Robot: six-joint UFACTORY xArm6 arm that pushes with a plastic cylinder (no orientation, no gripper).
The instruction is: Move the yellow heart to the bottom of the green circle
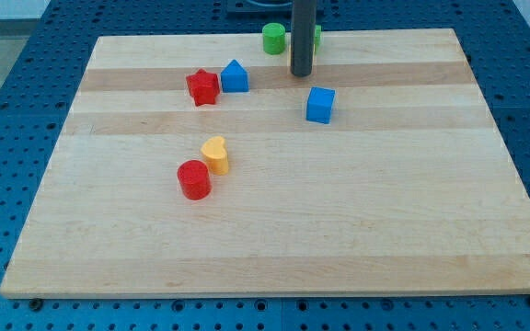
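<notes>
The yellow heart (215, 154) lies left of the board's middle, touching the red cylinder (193, 179) at its lower left. The green circle (273, 39) stands near the board's top edge, far above the heart. My rod comes down from the view's top, and my tip (302, 74) rests just right of and below the green circle, far from the heart. The rod partly hides a second green block (317, 37) and a sliver of something yellow (291, 57).
A red star (202, 87) and a blue house-shaped block (235, 76) sit side by side at the upper left. A blue cube (320, 105) lies below and right of my tip. The wooden board (385, 230) rests on a blue perforated table.
</notes>
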